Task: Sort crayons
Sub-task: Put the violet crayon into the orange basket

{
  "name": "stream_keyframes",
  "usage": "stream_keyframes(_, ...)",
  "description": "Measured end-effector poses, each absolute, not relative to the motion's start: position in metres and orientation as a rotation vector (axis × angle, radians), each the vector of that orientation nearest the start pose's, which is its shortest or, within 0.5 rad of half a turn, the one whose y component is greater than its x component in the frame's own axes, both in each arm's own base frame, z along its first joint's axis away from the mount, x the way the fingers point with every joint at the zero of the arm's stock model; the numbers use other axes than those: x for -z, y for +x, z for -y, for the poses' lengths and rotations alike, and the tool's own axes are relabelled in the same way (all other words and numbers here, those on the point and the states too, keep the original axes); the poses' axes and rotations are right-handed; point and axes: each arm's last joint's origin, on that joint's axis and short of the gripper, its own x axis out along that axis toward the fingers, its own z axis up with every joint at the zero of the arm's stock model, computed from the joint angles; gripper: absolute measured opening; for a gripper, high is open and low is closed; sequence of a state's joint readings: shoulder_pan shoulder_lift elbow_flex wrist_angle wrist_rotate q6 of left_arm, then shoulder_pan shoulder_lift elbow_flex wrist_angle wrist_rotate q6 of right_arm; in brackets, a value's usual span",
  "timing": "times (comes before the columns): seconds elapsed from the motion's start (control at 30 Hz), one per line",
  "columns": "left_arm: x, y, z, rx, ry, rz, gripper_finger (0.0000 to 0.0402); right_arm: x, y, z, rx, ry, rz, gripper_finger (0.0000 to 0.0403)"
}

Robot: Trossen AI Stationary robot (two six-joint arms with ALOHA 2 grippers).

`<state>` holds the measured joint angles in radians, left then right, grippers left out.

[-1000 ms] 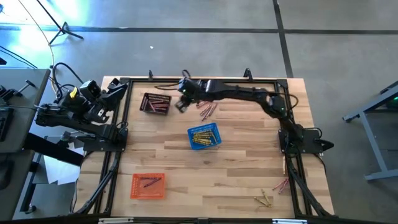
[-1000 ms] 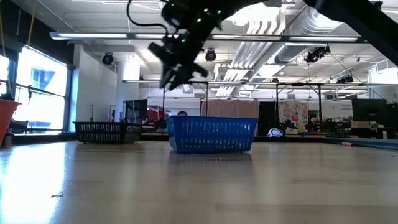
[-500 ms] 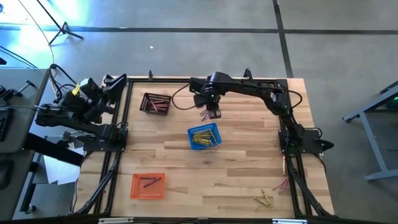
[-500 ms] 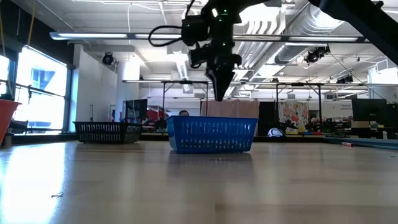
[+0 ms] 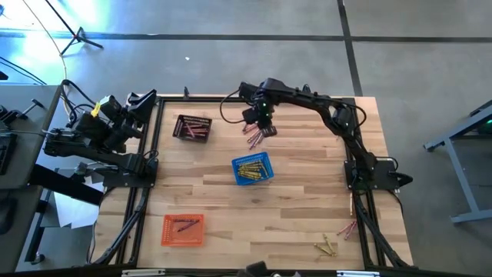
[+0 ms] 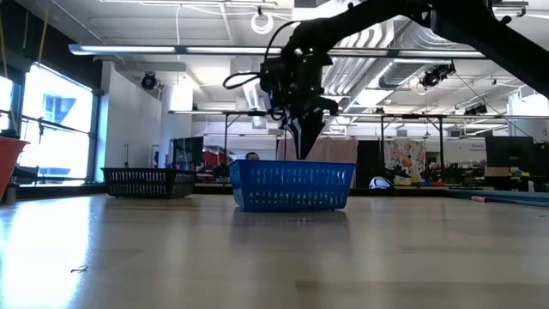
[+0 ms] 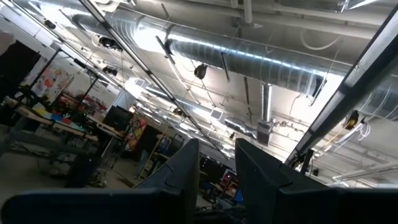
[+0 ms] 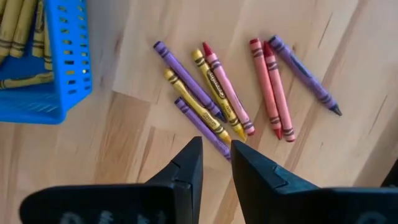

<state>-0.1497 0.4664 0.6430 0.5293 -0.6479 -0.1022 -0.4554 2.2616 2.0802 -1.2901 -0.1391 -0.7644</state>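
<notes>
Several loose crayons [image 8: 230,93], purple, yellow and red-pink, lie flat on the wood at the table's far middle [image 5: 256,137]. My right gripper [image 5: 261,128] hovers just above them, pointing down, part open and empty; its tips [image 8: 214,146] stand over a purple crayon [image 8: 202,130]. In the low view it [image 6: 302,153] hangs behind the blue basket [image 6: 292,184]. The blue basket [image 5: 265,160] holds yellow crayons, the black basket [image 5: 192,127] red-pink ones, the orange basket [image 5: 183,229] a few dark ones. My left gripper [image 7: 217,149] is parked at the table's left edge [image 5: 141,104], pointing up, part open.
A few more loose crayons [image 5: 330,245] lie near the table's near right corner, beside the right arm's frame rail. Bare wood lies between the blue basket and the orange basket. The black frame rails run along both sides of the table.
My right gripper has swung from beside the black basket toward the table's right, turned so that it points straight down, and come lower over the loose crayons behind the blue basket. The crayons and baskets have stayed where they were.
</notes>
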Motion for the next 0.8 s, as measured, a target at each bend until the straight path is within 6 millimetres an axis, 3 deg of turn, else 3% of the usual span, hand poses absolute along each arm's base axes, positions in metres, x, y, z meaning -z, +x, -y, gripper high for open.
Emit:
stream_keyframes(0.47, -0.382, 0.09, -0.004, -0.467, -0.303, 0.65, 0.009, -0.222, 0.405, 0.197, -0.316, -0.057, -1.334, 0.0067)
stream_keyframes(0.8, -0.382, 0.089, -0.004, -0.466, -0.308, 0.653, 0.009, -0.18, 0.39, 0.182, -0.42, -0.001, -1.494, 0.0067)
